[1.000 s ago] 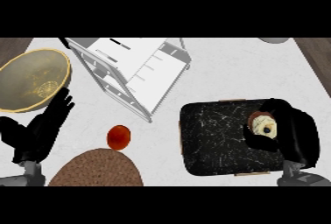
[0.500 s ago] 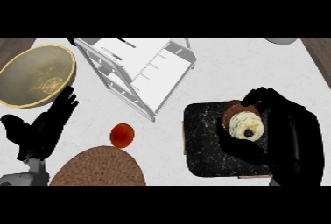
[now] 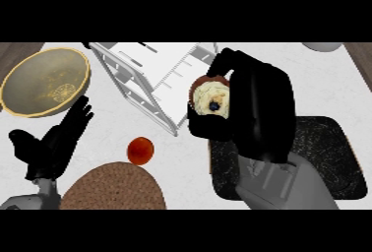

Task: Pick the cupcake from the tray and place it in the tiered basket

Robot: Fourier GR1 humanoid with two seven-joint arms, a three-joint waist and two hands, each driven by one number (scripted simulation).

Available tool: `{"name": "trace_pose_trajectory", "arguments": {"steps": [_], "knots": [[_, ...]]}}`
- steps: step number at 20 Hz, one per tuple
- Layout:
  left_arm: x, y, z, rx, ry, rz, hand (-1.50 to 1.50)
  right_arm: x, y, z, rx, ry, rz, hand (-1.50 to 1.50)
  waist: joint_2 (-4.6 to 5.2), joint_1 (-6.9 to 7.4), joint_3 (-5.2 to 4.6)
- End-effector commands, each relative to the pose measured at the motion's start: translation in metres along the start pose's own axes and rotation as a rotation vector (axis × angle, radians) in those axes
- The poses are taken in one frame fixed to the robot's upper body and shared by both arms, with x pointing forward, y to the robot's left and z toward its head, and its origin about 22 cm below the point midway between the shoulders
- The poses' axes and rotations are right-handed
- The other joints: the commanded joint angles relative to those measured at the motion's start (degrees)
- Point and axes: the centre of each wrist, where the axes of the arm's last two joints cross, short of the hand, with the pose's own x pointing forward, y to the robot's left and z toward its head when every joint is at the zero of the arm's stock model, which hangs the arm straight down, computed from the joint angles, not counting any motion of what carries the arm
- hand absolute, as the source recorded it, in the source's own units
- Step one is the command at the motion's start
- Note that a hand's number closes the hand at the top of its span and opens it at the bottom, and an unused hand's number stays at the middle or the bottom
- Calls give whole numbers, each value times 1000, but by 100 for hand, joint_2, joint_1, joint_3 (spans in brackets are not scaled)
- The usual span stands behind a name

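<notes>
The right hand (image 3: 251, 106) is curled round the cupcake (image 3: 210, 98) and has carried it up and leftward off the dark tray (image 3: 327, 152); half a second ago it was still over the tray's upper left part. The cupcake now hangs in the hand at the right edge of the white wire basket (image 3: 149, 74), above the desk (image 3: 181, 157). The left hand (image 3: 54, 145) rests open at the lower left, unmoved. The gold bowl (image 3: 45, 81), the orange ball (image 3: 141, 150) and the brown mat (image 3: 112, 189) lie where they were.
</notes>
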Motion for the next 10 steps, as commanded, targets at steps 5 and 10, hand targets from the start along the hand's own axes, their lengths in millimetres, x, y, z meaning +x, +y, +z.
{"name": "trace_pose_trajectory", "arguments": {"steps": [5, 10], "knots": [[-11, -5, -6, -17, -6, 8, 0, 47, 51, -44, 13, 64, -12, 150, 30, 60, -1], [-4, 3, -3, -19, 12, 6, 0, 73, 57, -69, 44, 80, -16, 150, 20, 61, 0]]}}
